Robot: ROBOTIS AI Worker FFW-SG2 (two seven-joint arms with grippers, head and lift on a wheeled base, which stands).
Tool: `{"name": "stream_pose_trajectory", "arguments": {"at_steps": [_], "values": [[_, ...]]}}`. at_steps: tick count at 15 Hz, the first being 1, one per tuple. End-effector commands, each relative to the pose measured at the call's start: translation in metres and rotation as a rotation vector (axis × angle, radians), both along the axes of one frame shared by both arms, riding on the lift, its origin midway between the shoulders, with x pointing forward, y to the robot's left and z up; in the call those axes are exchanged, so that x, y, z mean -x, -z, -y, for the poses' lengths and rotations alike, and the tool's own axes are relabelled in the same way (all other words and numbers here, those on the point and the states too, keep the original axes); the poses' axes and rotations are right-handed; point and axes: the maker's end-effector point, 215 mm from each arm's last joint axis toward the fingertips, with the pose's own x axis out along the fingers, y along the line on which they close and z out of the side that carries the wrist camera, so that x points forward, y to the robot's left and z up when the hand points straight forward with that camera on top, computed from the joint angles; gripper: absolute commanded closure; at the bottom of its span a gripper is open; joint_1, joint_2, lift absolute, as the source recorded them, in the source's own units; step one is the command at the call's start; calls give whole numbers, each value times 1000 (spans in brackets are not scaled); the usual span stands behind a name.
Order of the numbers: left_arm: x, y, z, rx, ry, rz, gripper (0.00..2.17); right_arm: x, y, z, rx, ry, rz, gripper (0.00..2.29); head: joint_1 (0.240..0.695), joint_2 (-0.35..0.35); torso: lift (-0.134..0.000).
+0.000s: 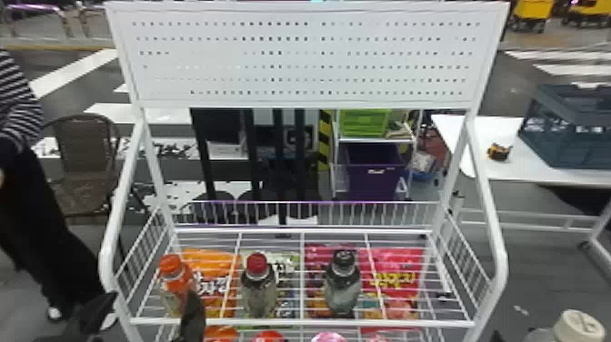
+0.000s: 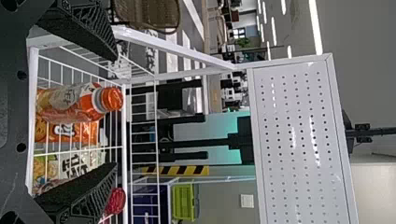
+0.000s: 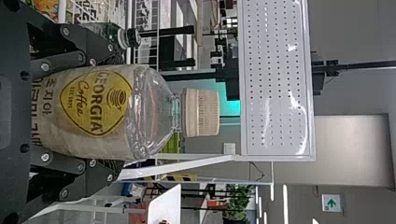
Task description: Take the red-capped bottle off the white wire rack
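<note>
Head view: left pincer [image 1: 152, 298] spread; right pincer [image 1: 559, 336] pinching pale-capped bottle [image 1: 579, 326]; red-capped bottle [image 1: 259, 289] upright on rack [image 1: 304, 323]

"How many bottles?"

"Four. Three stand on the white wire rack [image 1: 300, 323]: an orange-capped bottle [image 1: 176, 281], a red-capped bottle [image 1: 260, 293] and a black-capped bottle [image 1: 343, 291]. The fourth is a beige-capped bottle [image 3: 107, 112], off the rack."

"And snack bags?"

"Four, seen through the wires: one orange bag [image 1: 209, 259], one pale green bag [image 1: 282, 264], one magenta bag [image 1: 318, 254], one red bag [image 1: 398, 261]."

"Boards and chairs?"

"One perforated white board [image 1: 300, 59]; one brown chair [image 1: 86, 154]."
</note>
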Motion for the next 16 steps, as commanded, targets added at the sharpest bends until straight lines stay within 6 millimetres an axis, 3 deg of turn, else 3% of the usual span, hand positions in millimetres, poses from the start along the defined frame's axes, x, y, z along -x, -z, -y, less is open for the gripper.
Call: {"name": "stream_pose_trajectory", "arguments": {"at_steps": [1,9,11,14,16], "values": [[0,0,1,0,3,0,87,1,-1,0,-1,1,1,1426,499,0,0],[0,6,1,-1,3,-9,87,1,-2,0,-4,1,6,1426,499,0,0],[1,23,10,7,14,-29,87,0,-2,-1,-9,1,10,1426,499,0,0],[4,68,48,49,62,-20,87,0,-2,-2,-10,-1,12,1426,499,0,0],[2,85,70,81,89,26,87,0,-1,-2,-13,0,12,1426,499,0,0]]}}
